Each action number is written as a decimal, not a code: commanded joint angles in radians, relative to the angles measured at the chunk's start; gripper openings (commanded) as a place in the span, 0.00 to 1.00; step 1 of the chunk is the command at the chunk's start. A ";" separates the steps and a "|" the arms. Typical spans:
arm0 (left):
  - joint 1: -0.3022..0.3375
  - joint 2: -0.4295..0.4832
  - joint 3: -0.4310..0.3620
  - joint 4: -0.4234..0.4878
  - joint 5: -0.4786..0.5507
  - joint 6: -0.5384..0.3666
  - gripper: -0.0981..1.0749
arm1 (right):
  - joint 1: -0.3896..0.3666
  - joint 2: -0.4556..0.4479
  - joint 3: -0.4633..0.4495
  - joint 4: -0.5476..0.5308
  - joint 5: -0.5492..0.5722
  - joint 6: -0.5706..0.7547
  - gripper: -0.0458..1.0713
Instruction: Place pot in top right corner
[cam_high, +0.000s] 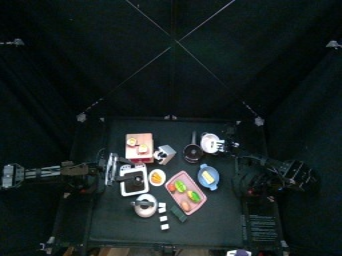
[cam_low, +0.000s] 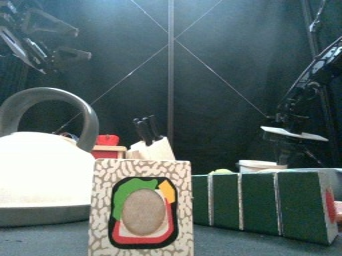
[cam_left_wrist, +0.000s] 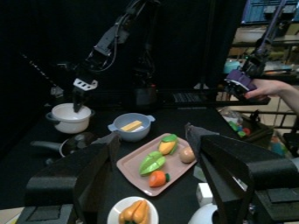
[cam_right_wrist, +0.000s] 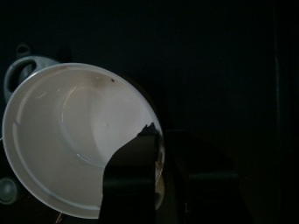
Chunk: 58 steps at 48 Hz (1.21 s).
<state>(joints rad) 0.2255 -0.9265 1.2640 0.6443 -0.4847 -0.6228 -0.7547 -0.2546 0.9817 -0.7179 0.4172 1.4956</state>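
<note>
free: table's top edge (cam_high: 167, 124) | blocked: crowded middle, pink tray (cam_high: 186, 197)

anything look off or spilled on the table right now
Nothing spilled or tipped. The white pot stands upright on the table under the right gripper; the food tray and blue bowl sit flat.

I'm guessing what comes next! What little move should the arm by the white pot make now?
Probably lift the right gripper straight up: the pot seems set down by the top right corner, with the gripper close over its rim.
</note>
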 joint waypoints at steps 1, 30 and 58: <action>0.000 0.003 -0.009 -0.015 -0.008 0.000 0.90 | -0.005 0.009 -0.035 -0.017 -0.008 0.002 0.54; -0.017 0.003 0.002 -0.044 -0.006 0.000 0.90 | 0.083 -0.025 -0.083 -0.109 0.035 0.009 0.74; -0.132 0.311 -0.172 -0.069 0.017 -0.002 0.90 | 0.126 -0.158 -0.008 -0.149 -0.002 0.009 0.74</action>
<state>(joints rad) 0.1043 -0.6458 1.1413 0.5829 -0.4709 -0.6243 -0.6320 -0.3927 0.9771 -0.8606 0.4372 1.5064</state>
